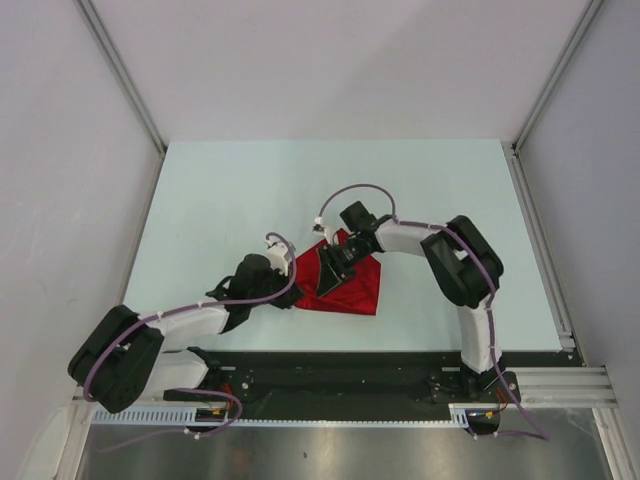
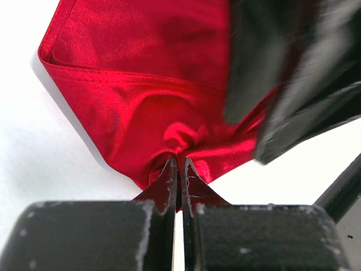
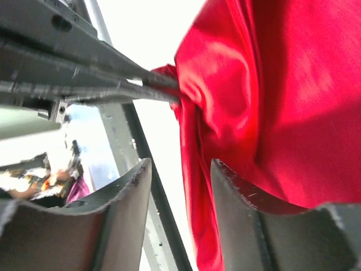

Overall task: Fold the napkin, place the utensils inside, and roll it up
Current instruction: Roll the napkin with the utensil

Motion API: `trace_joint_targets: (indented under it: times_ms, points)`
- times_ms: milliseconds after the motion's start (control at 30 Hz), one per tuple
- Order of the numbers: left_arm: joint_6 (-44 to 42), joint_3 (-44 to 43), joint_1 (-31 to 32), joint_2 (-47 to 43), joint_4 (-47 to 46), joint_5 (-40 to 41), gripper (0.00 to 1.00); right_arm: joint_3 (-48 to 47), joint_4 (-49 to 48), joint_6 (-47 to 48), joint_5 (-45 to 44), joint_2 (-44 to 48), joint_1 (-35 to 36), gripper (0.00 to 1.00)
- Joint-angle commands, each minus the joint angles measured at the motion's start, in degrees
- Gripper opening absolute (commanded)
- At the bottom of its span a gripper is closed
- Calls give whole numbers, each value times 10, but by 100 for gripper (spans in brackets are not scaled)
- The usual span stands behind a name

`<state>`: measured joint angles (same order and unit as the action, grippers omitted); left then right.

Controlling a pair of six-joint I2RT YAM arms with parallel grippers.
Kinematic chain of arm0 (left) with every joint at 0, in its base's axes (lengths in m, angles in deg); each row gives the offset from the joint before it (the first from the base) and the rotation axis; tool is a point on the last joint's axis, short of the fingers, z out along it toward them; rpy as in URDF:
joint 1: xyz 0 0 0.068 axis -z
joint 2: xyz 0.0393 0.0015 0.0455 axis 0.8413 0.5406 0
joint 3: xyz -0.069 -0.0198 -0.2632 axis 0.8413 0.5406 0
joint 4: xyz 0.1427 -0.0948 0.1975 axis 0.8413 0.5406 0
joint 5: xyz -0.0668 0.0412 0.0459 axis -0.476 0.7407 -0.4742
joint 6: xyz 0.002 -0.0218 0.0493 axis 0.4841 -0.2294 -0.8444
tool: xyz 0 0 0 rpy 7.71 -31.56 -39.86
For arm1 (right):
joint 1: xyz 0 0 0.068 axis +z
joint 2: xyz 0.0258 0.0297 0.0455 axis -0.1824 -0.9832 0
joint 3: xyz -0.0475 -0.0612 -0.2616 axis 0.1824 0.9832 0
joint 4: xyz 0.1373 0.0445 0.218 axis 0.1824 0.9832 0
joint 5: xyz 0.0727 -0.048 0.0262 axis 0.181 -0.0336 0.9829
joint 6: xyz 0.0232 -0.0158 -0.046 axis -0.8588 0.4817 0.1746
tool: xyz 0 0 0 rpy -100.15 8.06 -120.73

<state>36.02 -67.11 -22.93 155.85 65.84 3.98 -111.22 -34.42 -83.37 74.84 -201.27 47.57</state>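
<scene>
From above, the left gripper (image 1: pixel 293 278) has its tip on the left edge of the napkin (image 1: pixel 355 290). How tightly it is shut cannot be judged from this height. The right gripper (image 1: pixel 335 265) hangs over the cloth's upper part, just beside the left one, and hides some of it. The red cloth lies bunched on the pale table (image 1: pixel 230 190), spreading from the left tip towards the right arm. Table surface runs on beyond both grippers to the far edge and out to either side. Behind them, the table's near edge is close to the left wrist.

In the left wrist view, the two fingers (image 2: pixel 163 183) are clenched together with only a hairline slit between them. They pinch a puckered fold of the napkin right at their tips. The cloth fans out ahead of the tips and to their left, with a stitched hem crossing it. The right gripper's dark, blurred body sits close ahead and to the right, over the cloth. White table shows to the left of the cloth.

In the right wrist view, the fingers (image 3: pixel 121 214) stand well apart and grip nothing. The napkin's edge drops into the gap, and the cloth fills the space ahead and to the right, behind the right-hand finger. Whether that finger touches the cloth cannot be told. Ahead on the left, the left gripper's tips nip a corner of the napkin.
</scene>
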Motion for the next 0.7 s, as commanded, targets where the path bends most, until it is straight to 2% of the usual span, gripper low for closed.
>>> trace_joint_targets:
  times_ms: [0,133,200,333,500,667]
  points:
    - [12,-21,0,12,44,1,0,72,-71,-19,-102,118,-16,52]
    - [13,-29,-2,18,52,-7,0,177,-157,-26,-192,234,-12,58]
    - [15,-33,-5,22,56,-9,0,231,-171,-12,-276,305,12,65]
    - [16,-36,-8,26,58,-16,0,292,-184,12,-380,395,59,71]
    - [16,-43,-11,32,62,-21,0,299,-147,49,-506,408,131,73]
    - [16,-45,-14,35,63,-26,0,291,-137,75,-516,380,150,74]
